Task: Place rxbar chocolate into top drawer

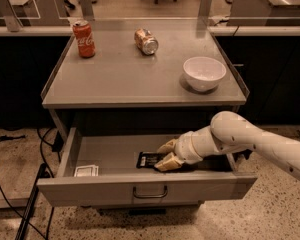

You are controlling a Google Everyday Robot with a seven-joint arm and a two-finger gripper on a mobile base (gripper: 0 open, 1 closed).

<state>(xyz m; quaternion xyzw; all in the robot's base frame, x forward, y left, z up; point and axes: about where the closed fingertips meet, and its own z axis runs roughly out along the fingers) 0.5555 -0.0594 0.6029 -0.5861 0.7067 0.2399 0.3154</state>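
Observation:
The top drawer is pulled out under the grey table. The rxbar chocolate, a dark flat wrapper, lies on the drawer floor near the middle. My gripper is down inside the drawer at the bar's right end, reaching in from the right, and touches or nearly touches it. The white arm crosses over the drawer's right side and hides the floor behind it.
A small white packet lies in the drawer's front left corner. On the table top stand a red cola can, a tipped can and a white bowl. Cables run on the floor at left.

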